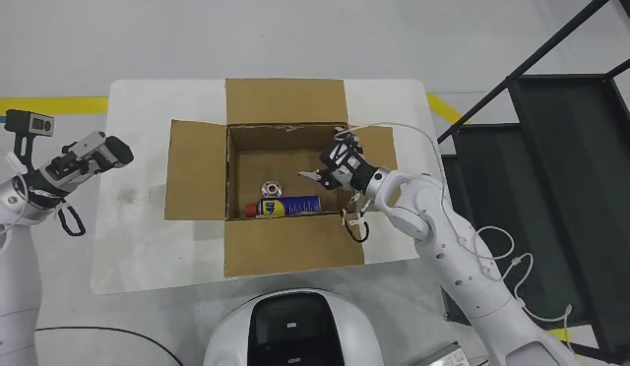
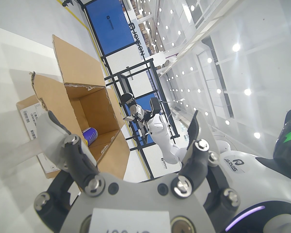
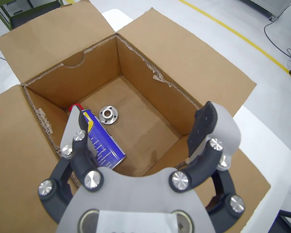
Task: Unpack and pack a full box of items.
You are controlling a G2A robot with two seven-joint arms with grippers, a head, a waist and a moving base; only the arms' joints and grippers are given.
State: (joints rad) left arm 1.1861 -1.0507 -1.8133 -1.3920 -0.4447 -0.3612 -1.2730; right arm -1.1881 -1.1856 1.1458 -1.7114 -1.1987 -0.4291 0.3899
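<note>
The right gripper (image 3: 140,112) has its fingers spread wide with nothing between them. It hangs over the right side of the open cardboard box (image 3: 140,61), just above the rim. Down on the box floor a blue spray can (image 3: 104,144) lies on its side against the near wall. Just beside its capped end sits a small round metal piece (image 3: 108,115), a flange or hub of some sort as far as I can make out.

The left gripper (image 2: 121,117) is also spread open and empty, held out past the left edge of the white table (image 1: 148,238), well apart from the box.

All four flaps are folded outward. A yellow line (image 1: 59,103) runs across the pale grey floor behind the table, and a dark metal rack (image 1: 561,120) stands to the right.
</note>
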